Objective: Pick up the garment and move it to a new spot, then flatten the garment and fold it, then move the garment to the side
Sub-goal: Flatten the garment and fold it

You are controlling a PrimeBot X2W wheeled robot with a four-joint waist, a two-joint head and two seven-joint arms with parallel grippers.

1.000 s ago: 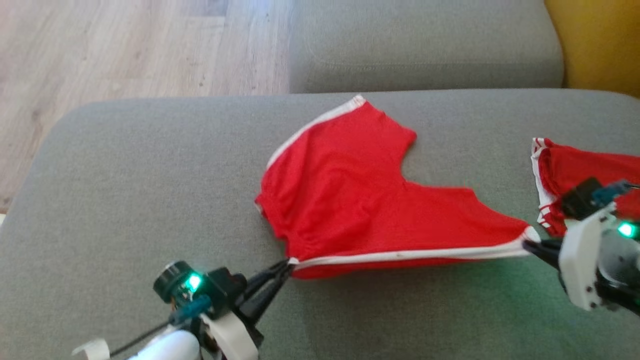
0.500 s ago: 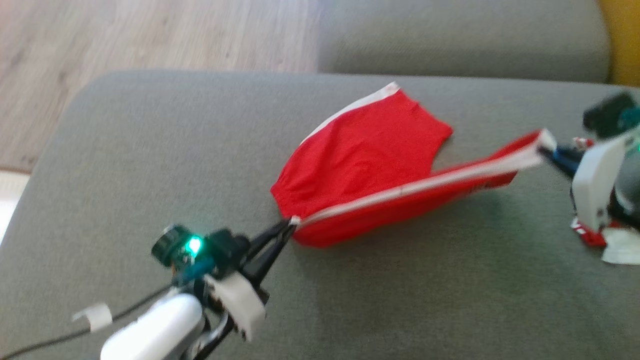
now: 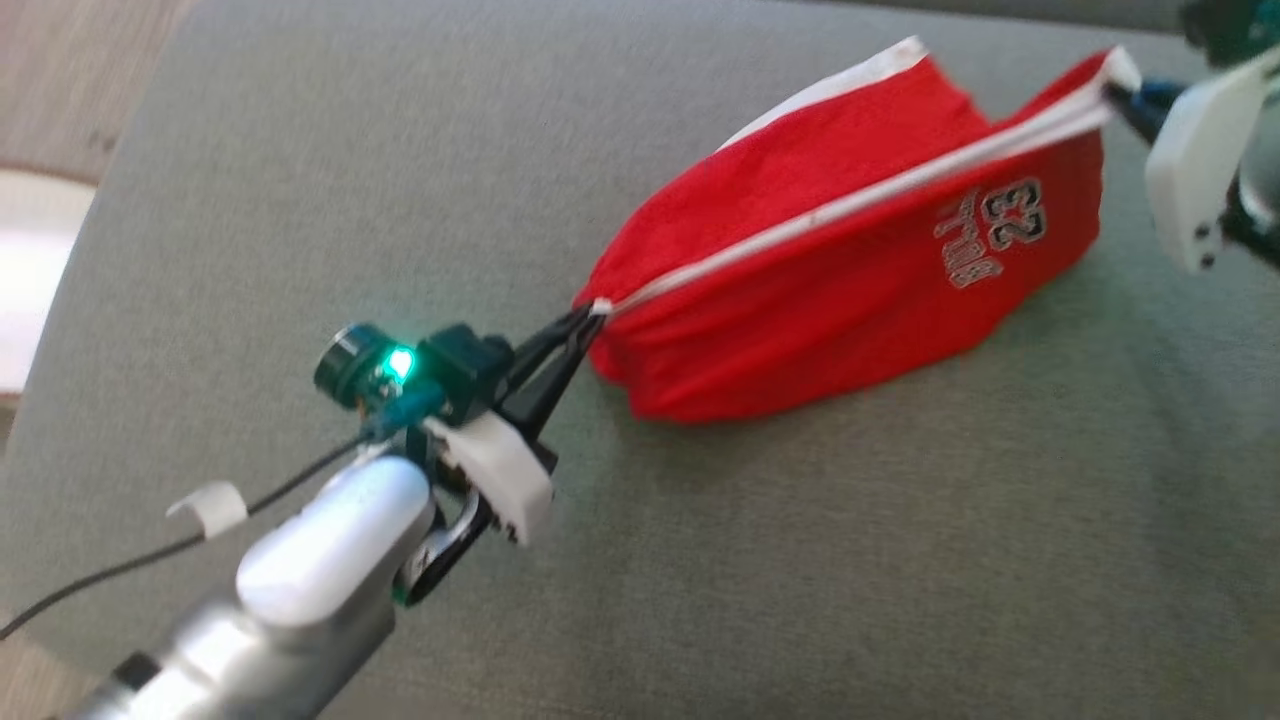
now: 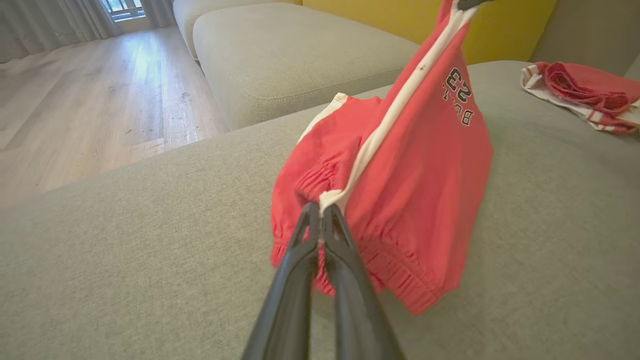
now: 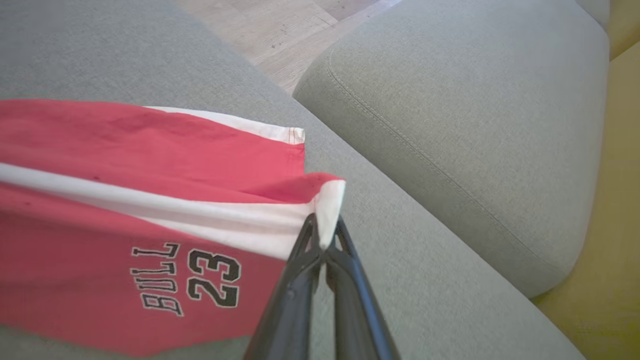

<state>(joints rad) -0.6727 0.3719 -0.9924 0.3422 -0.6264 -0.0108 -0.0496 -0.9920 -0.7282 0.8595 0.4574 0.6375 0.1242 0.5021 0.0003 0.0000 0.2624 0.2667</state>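
Red garment (image 3: 850,290) held taut over a grey sofa cushion (image 3: 800,560).
We grip it at both ends of its white side stripe (image 3: 860,195). Our left end effector (image 3: 590,313), fingers pressed together, pinches the near-left end at the gathered waistband. Our right end effector (image 3: 1118,93) is clamped on the far-right hem corner. The panel printed "BULL 23" hangs below the stripe, and the other leg lies on the cushion behind. A second red garment (image 4: 585,90) lies folded further right.

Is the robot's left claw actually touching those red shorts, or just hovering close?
Touching. The left wrist view shows the left gripper pinched shut on the red shorts at their white stripe.
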